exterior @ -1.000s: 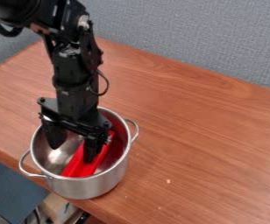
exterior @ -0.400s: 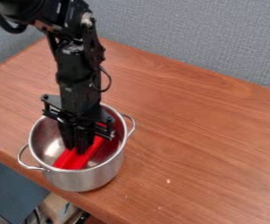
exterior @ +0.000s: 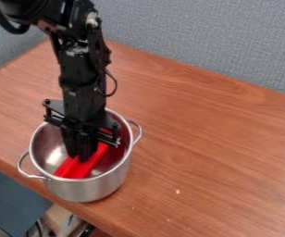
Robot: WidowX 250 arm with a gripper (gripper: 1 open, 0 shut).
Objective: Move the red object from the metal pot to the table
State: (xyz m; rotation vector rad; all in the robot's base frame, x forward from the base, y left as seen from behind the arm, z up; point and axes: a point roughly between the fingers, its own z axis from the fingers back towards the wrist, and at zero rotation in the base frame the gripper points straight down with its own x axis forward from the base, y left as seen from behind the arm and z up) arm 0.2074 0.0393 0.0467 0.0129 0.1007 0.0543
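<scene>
The metal pot (exterior: 58, 185) stands near the table's (exterior: 219, 130) front left edge. Inside it lies the red object (exterior: 77, 168), a long red block slanting from the pot's lower left up toward its right wall. My black gripper (exterior: 88, 148) reaches straight down into the pot, its fingers drawn together around the upper part of the red block. The block's middle is hidden behind the fingers.
The brown wood tabletop stretches to the right and behind the pot. Its front edge (exterior: 145, 222) runs just past the pot. A grey wall (exterior: 219, 37) rises behind the table's far edge.
The gripper's fingers stood spread wide inside the pot a second ago; they have since closed together on the red block. The arm itself has shifted slightly.
</scene>
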